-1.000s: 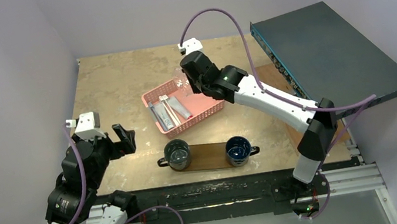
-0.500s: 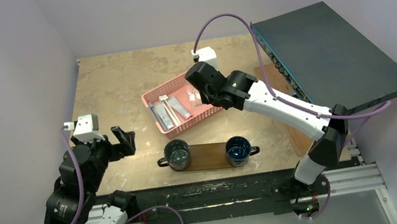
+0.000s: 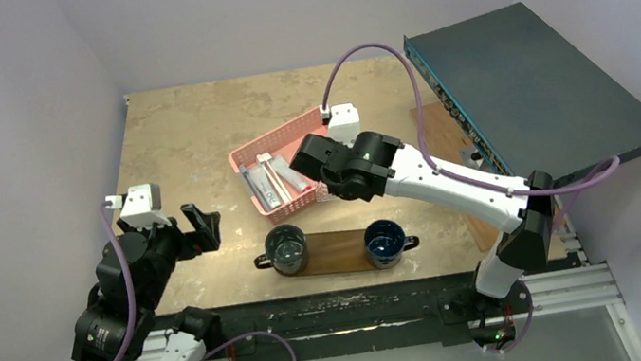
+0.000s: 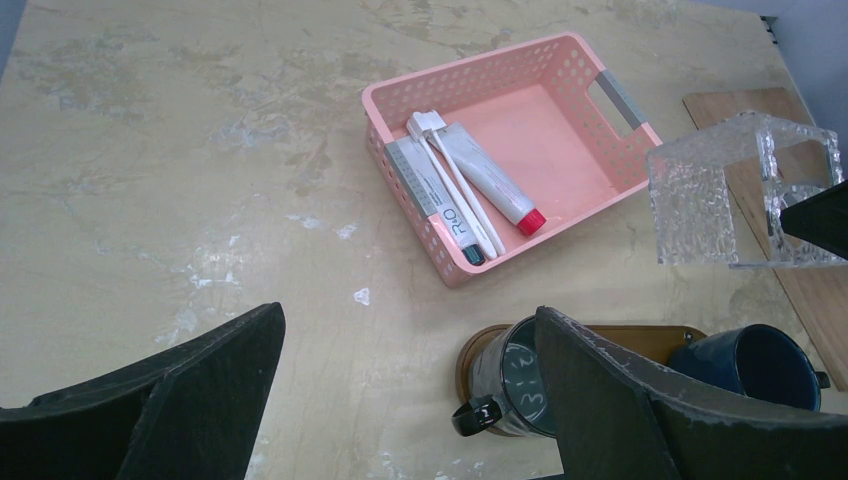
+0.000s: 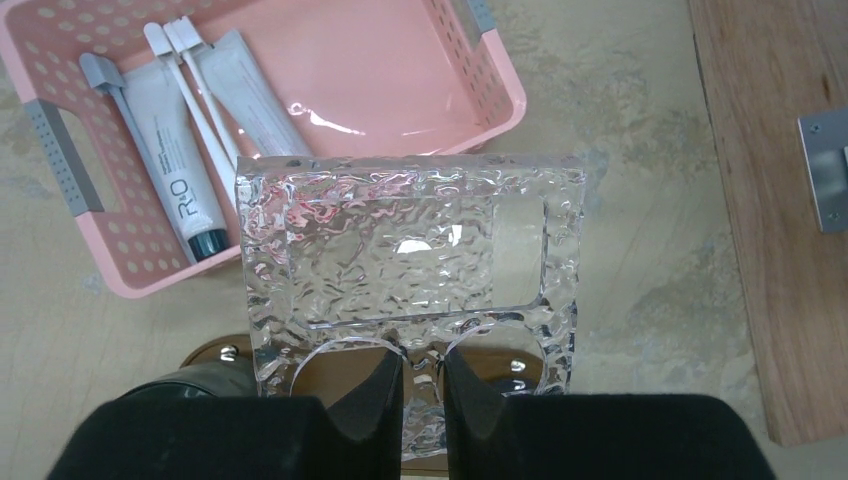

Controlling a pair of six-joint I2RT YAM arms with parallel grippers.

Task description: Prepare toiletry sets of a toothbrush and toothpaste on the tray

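Two thin white toothbrushes and two pale squeeze tubes lie in the pink mesh basket; they also show in the right wrist view. The dark brown oval tray lies near the table's front edge. My right gripper is shut on a clear textured acrylic holder with two round holes, held in the air above the basket's near side and the tray. My left gripper is open and empty, above the table left of the tray.
A dark glass mug stands on the tray's left end and a blue mug on its right end. A paler rectangular wooden board lies at the right. A large dark box leans at the right.
My right arm has swung from beyond the basket toward the near side, carrying the clear holder over the basket toward the tray. The left arm has hardly moved.
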